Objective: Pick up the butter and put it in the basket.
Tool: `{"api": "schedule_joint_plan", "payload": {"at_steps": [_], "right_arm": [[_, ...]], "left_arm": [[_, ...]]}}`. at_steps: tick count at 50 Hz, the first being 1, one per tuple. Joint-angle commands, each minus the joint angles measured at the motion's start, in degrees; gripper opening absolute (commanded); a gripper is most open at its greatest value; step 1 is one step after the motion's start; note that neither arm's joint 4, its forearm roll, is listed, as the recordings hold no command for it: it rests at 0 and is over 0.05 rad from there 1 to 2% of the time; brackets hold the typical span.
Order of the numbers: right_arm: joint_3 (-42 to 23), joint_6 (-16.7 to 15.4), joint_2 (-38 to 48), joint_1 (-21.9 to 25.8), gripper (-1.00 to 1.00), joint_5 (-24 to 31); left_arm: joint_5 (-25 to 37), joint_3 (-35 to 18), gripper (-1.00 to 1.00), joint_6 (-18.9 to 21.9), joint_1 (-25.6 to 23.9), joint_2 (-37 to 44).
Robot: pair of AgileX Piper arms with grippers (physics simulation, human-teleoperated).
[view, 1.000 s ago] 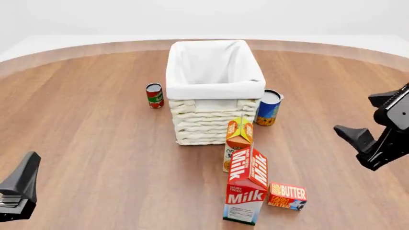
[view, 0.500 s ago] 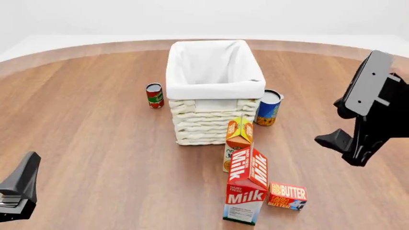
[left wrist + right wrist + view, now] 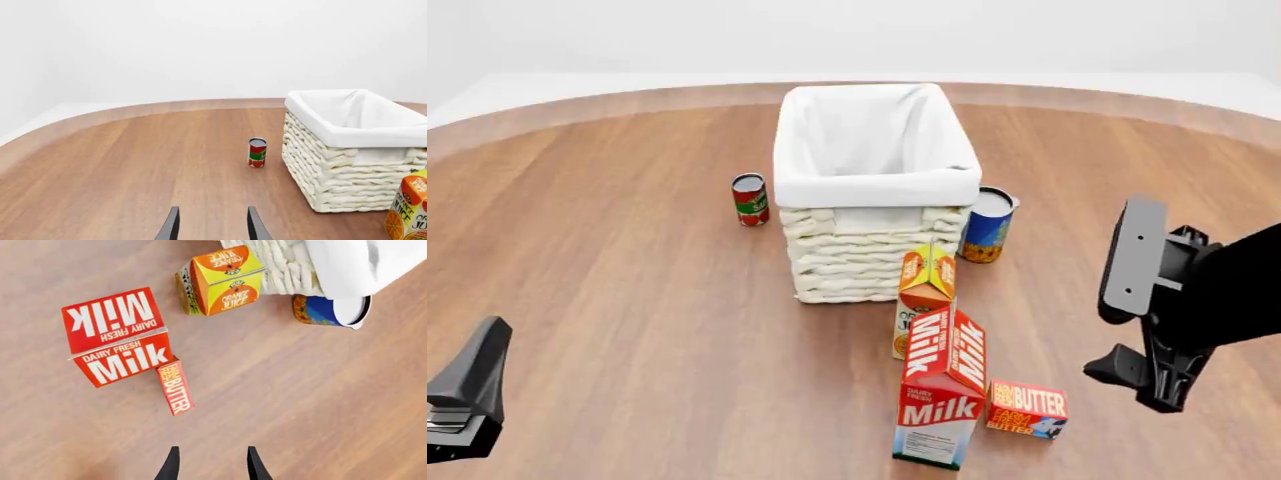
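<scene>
The right gripper [image 3: 210,464] has its two dark fingers spread apart with nothing between them, pointing down at the wooden table [image 3: 320,405]; in the front view it [image 3: 1141,385] hangs at the right edge of the frame, lower half, just right of the butter [image 3: 1026,409] and apart from it. The butter sits on the table at the lower centre-right of the front view, just beside the right face of the milk carton [image 3: 942,402]; from the right wrist view the butter [image 3: 175,387] shows as a narrow red strip with white lettering touching the milk carton's [image 3: 119,335] lower corner. Just behind the milk stands the orange juice carton [image 3: 925,290], close against the front wall of the basket [image 3: 868,250], which fills the upper centre of the frame. A blue can [image 3: 988,225] stands at the basket's right front corner, and a red can [image 3: 749,199] to its left. The left gripper [image 3: 212,227] also has its fingers spread and empty, low at the lower left of the front view [image 3: 465,405].
</scene>
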State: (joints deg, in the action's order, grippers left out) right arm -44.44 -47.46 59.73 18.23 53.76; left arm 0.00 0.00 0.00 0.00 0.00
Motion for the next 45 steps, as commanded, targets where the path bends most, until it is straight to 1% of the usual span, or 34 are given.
{"api": "schedule_joint_plan", "payload": {"at_steps": [1, 3, 7, 10, 14, 28, 33, 35, 40, 43, 45], "right_arm": [[6.48, -4.88, 2.30, -4.12, 1.00, -2.84], [7.16, -4.88, 2.63, -3.91, 1.00, -3.38], [8.08, -3.36, 4.03, -1.84, 1.00, -4.98], [8.65, -3.86, 5.24, -2.44, 1.00, -6.55], [9.26, -3.01, 7.11, -1.23, 1.00, -8.26], [8.78, 1.13, 12.64, 3.86, 1.00, -13.02], [9.04, 1.55, 14.21, 4.39, 1.00, -14.30], [9.33, 0.90, 14.59, 3.74, 1.00, -14.80], [9.39, 1.38, 15.04, 4.04, 1.00, -15.22], [9.49, 1.15, 15.25, 3.76, 1.00, -15.65], [9.60, 1.92, 15.25, 4.60, 1.00, -15.68]], "left_arm": [[0.00, 0.00, 1.00, 0.00, 0.00, 0.00], [0.00, 0.00, 1.00, 0.00, 0.00, 0.00], [0.00, 0.00, 1.00, 0.00, 0.00, 0.00], [0.00, 0.00, 1.00, 0.00, 0.00, 0.00], [0.00, 0.00, 1.00, 0.00, 0.00, 0.00], [0.00, 0.00, 1.00, 0.00, 0.00, 0.00], [0.00, 0.00, 1.00, 0.00, 0.00, 0.00], [0.00, 0.00, 1.00, 0.00, 0.00, 0.00], [0.00, 0.00, 1.00, 0.00, 0.00, 0.00], [0.00, 0.00, 1.00, 0.00, 0.00, 0.00], [0.00, 0.00, 1.00, 0.00, 0.00, 0.00]]}}
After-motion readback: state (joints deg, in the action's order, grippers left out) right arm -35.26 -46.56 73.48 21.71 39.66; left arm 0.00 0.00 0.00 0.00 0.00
